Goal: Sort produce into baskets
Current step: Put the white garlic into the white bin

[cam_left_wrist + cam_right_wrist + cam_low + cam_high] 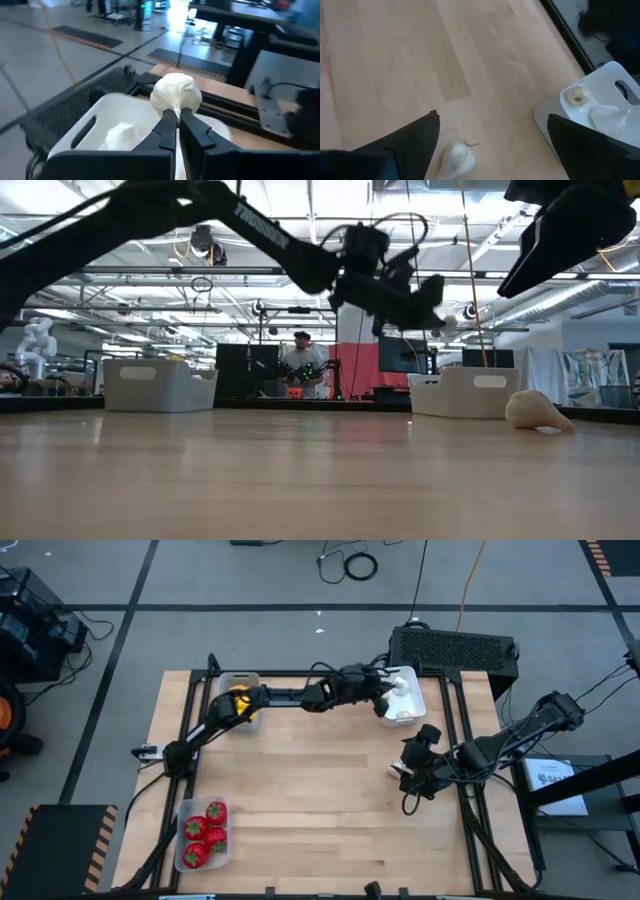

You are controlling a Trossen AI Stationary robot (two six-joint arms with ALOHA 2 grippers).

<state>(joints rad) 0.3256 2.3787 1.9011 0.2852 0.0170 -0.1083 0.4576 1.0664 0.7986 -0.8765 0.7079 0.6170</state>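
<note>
My left gripper (390, 690) reaches across the far side of the table and is shut on a whitish garlic bulb (176, 92), which it holds over the white basket (420, 700). Other garlic (122, 135) lies in that basket. Another garlic bulb (456, 159) lies on its side on the table near the right edge. My right gripper (405, 768) hangs open above it, touching nothing. Yellow pieces (238, 700) lie in the far left basket (225, 680). Red pieces (205, 830) lie in the clear basket (185, 808) at the near left. My left gripper pinches the garlic bulb's narrow stem end (177, 107) between its two fingertips. The fingers come nearly level from the table's left. The round bulb sticks out beyond the fingertips, lifted clear above the white basket.
A black box (455, 648) stands just behind the white basket at the table's far edge. The middle of the wooden table (300, 790) is bare. A person (303, 365) stands in the room beyond the table.
</note>
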